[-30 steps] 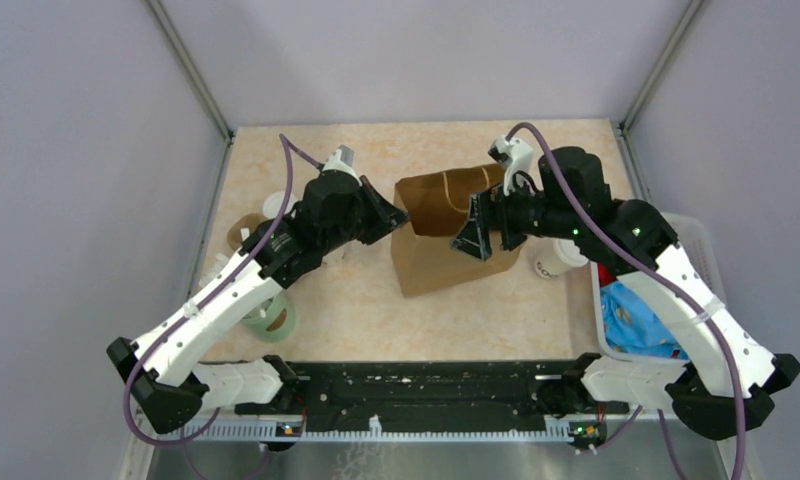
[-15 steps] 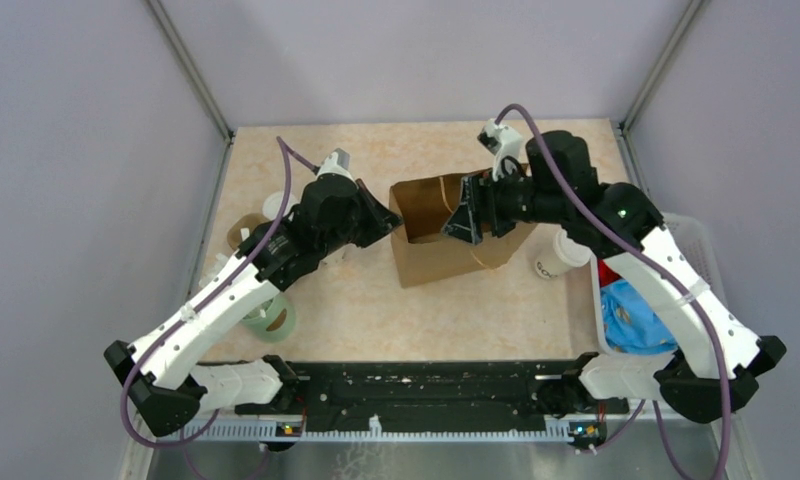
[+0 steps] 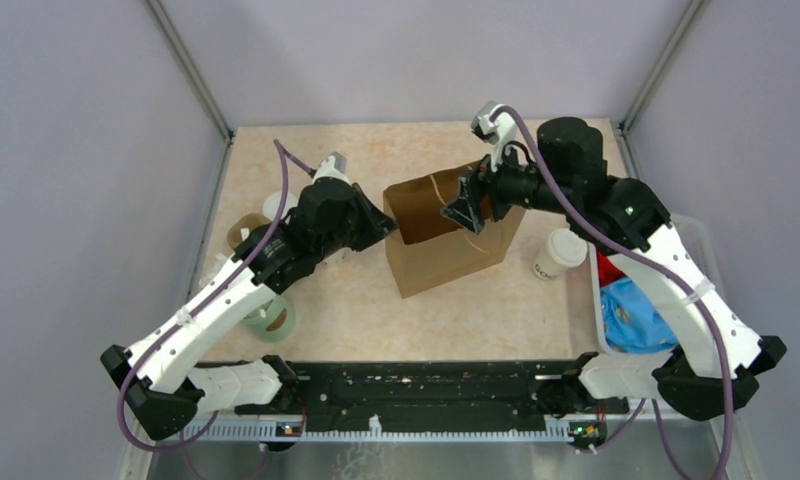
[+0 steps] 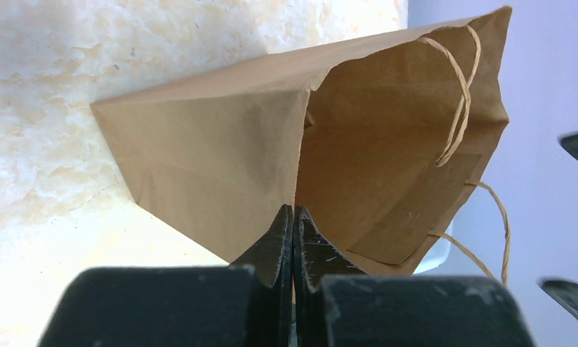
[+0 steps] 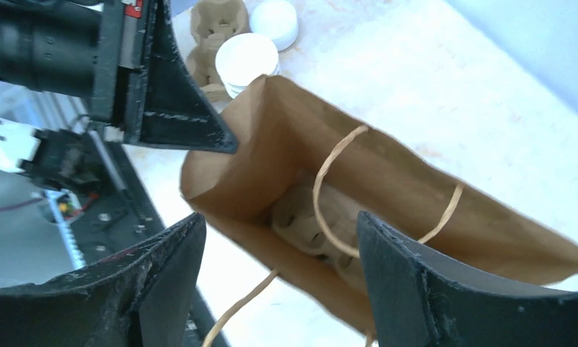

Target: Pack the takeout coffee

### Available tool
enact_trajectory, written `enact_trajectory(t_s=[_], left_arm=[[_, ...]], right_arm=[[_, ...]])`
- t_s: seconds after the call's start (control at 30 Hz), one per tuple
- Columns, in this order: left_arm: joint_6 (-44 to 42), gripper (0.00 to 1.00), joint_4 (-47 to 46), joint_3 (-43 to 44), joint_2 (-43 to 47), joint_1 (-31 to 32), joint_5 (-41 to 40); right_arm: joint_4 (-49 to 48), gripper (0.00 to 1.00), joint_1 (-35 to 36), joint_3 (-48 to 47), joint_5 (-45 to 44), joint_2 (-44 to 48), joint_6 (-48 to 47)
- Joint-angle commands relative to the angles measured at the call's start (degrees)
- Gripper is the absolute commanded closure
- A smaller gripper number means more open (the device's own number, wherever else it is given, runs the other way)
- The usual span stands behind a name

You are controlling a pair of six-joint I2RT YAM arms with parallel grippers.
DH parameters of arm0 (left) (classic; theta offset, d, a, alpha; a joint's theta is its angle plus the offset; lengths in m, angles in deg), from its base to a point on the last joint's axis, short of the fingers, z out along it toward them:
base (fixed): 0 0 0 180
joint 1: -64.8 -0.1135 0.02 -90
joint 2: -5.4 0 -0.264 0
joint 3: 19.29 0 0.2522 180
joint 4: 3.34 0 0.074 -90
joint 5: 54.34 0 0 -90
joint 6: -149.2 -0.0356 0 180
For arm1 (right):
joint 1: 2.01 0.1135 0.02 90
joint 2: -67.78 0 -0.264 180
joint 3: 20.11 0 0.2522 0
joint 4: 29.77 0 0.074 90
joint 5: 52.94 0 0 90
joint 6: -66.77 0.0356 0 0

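At the near edge, the two arm bases are bolted to a black rail (image 3: 426, 385). Just beyond it on the left a pale green container stands on the table (image 3: 456, 320). On the right a white bin (image 3: 591, 300) holds a blue cloth (image 3: 631, 318). Further in, the brown paper bag (image 3: 446, 255) stands upright in the middle with its mouth wide open. The left gripper (image 4: 293, 224) is pinched tight on the bag's left rim. The right gripper (image 3: 462, 213) hovers at the right side of the mouth with its jaws spread and nothing between them. The right wrist view shows something pale and moulded with holes (image 5: 311, 217) at the bottom of the bag, but I cannot tell what it is. The takeout coffee (image 3: 558, 250), lid on, stands upright on the table just right of the bag and close to the bin, touched by neither arm. By my reckoning the bag is opened and steadied, so the preparation looks done. The packing itself is all to come: the cup has to be picked up, carried over the rim and lowered in upright. To the left, behind the left arm, sit a cardboard cup carrier (image 3: 244, 232) and a round white lid (image 3: 274, 205). The tabletop is a cream, marble-patterned sheet. Plain pale grey-lilac walls (image 3: 426, 60) with metal corner posts close it in on three sides.
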State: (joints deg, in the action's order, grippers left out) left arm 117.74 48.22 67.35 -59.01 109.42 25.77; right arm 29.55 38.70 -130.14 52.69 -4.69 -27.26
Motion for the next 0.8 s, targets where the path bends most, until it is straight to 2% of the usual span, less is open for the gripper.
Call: enact_trajectory(t_s=[0.0, 0.17, 0.27, 0.43, 0.5, 0.63, 0.77], left_arm=[[-1.69, 1.00, -1.35, 1.94, -0.17, -0.32, 0.05], [-3.47, 1.00, -0.74, 3.21, -0.72, -0.42, -0.28], [-4.55, 1.00, -0.13, 3.89, -1.05, -0.58, -0.57], [-6.86, 1.00, 1.22, 5.44, -2.10, -0.98, -1.44], [-8.31, 1.00, 2.15, 6.16, -2.74, -1.48, -2.06], [-12.10, 1.00, 5.25, 8.69, -5.75, -5.94, 1.17], [-16.52, 1.00, 9.37, 13.57, -10.63, -13.73, 6.89]], right_arm=[[-3.00, 0.29, -0.20, -1.21, 2.07, -4.32, -10.11], [-8.67, 0.30, -0.27, 6.50, 0.54, -3.35, -12.72], [-10.91, 0.39, -0.24, 7.92, -2.98, -4.26, -13.43], [-8.98, 0.75, -0.28, 4.48, -8.14, -7.08, -11.01], [-4.33, 0.99, -0.24, -0.90, -10.06, -8.21, -7.12], [8.83, 1.00, -0.25, -11.95, -8.11, -10.11, 5.89], [11.57, 1.00, -0.23, -12.24, -0.18, -10.02, 22.35]])
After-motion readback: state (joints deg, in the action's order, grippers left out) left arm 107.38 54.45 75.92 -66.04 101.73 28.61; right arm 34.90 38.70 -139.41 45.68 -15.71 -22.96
